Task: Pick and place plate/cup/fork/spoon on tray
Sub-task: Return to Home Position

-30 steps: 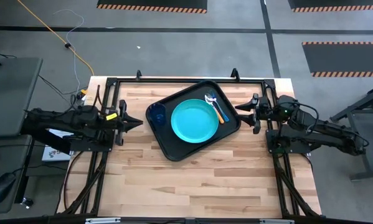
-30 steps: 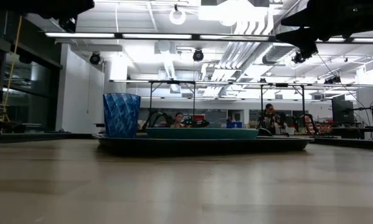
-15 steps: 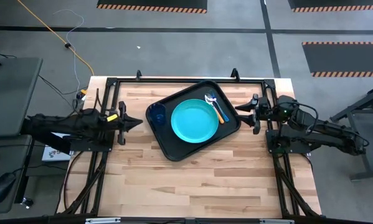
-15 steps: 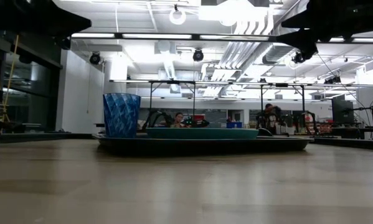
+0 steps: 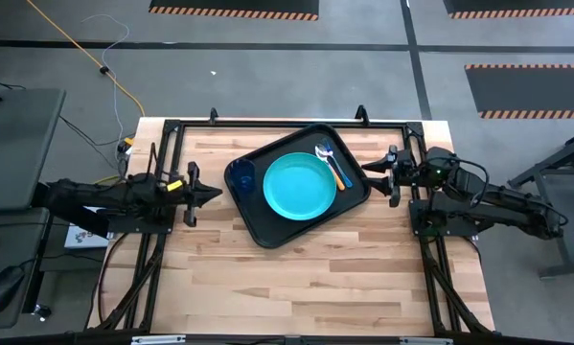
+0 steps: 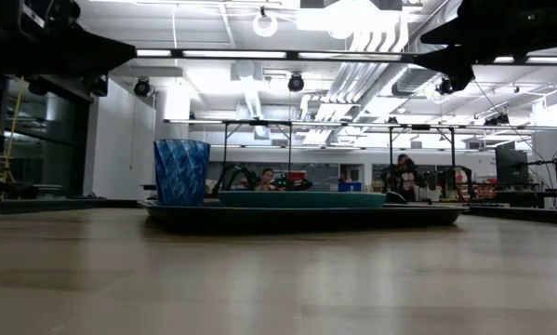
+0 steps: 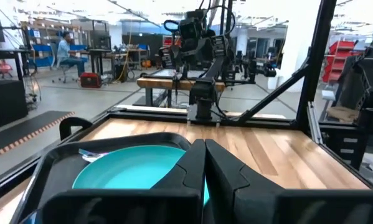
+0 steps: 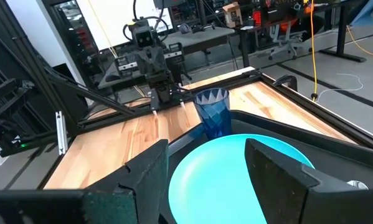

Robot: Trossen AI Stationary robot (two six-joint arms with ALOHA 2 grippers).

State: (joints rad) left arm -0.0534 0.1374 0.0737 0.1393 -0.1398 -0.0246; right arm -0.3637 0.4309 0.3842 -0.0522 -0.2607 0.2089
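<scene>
Left arm [image 5: 124,196] has sunk lower beside the tray's [image 5: 264,222] edge.

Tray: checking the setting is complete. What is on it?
The tray holds the plate, the cup, the fork and the spoon. Its floor under the plate is covered.

We log: plate [image 5: 299,187] teal | cup [image 5: 241,175] dark blue, faceted | tray [image 5: 267,229] black | spoon [image 5: 339,176] orange-handled | table [image 5: 296,283] pale wood-grain
</scene>
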